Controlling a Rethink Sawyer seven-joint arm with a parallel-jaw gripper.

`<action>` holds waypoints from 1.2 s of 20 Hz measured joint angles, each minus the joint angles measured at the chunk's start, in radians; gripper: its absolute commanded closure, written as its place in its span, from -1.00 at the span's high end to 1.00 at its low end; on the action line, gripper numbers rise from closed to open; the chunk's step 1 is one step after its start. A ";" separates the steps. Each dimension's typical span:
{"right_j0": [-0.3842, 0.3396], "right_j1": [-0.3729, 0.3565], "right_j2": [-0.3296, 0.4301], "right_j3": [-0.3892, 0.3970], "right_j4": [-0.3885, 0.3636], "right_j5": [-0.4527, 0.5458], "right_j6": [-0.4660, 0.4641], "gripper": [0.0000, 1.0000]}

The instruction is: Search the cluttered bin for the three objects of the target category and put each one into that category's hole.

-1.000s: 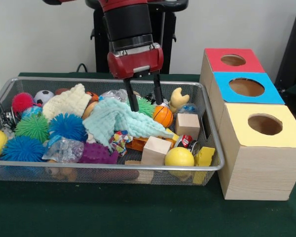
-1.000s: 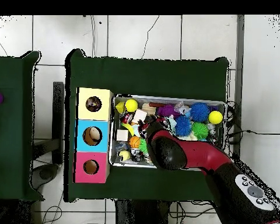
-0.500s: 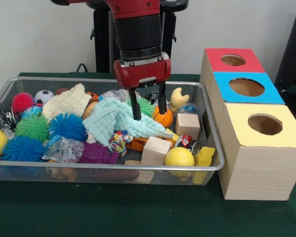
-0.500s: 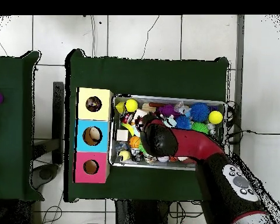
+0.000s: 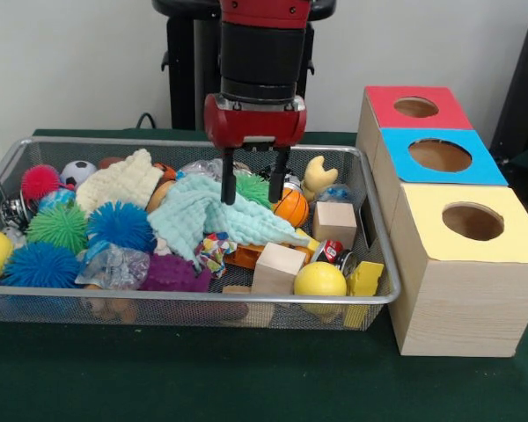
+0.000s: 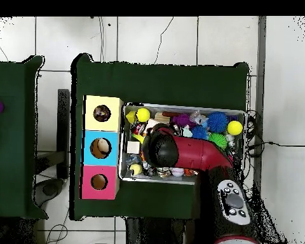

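Observation:
My gripper (image 5: pixel 253 188) hangs open just above the teal cloth (image 5: pixel 207 218) in the middle of the wire bin (image 5: pixel 194 299), with nothing between its fingers. A green spiky ball (image 5: pixel 257 188) shows behind the gap. A small orange basketball (image 5: pixel 291 207) lies right beside the finger on the right in the front view. Two wooden blocks (image 5: pixel 334 221) (image 5: pixel 277 266) and a yellow ball (image 5: pixel 319 280) lie nearer the bin's front right. In the overhead view the arm (image 6: pixel 180 150) covers the bin's middle and hides the gripper.
Three boxes stand right of the bin, with a red top (image 5: pixel 416 107), a blue top (image 5: pixel 440 156) and a yellow top (image 5: pixel 473 221), each with a round hole. Spiky balls (image 5: pixel 119 224), a cream cloth (image 5: pixel 119 180) and a soccer ball (image 5: pixel 77 170) fill the bin's left.
The gripper shifted right, dipped toward the basketball, then rose slightly and came back left, its fingers now level. It stays open and empty. The arm swung round in the overhead view.

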 measured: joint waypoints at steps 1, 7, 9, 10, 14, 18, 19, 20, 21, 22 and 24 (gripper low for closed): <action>0.049 0.002 -0.061 -0.018 0.018 0.000 0.036 1.00; 0.156 0.016 -0.215 -0.065 0.078 0.002 0.147 1.00; 0.174 0.020 -0.252 -0.078 0.094 0.002 0.179 1.00; 0.179 0.022 -0.269 -0.085 0.101 0.001 0.195 1.00; 0.181 0.047 -0.320 -0.116 0.119 0.002 0.221 1.00; 0.180 0.077 -0.347 -0.138 0.132 0.001 0.222 1.00; 0.180 0.085 -0.352 -0.142 0.137 0.001 0.222 1.00; 0.179 0.091 -0.354 -0.142 0.139 -0.001 0.222 1.00; 0.179 0.097 -0.355 -0.143 0.142 -0.002 0.222 1.00; 0.178 0.112 -0.357 -0.143 0.149 -0.011 0.222 1.00; 0.178 0.123 -0.357 -0.143 0.152 -0.020 0.222 1.00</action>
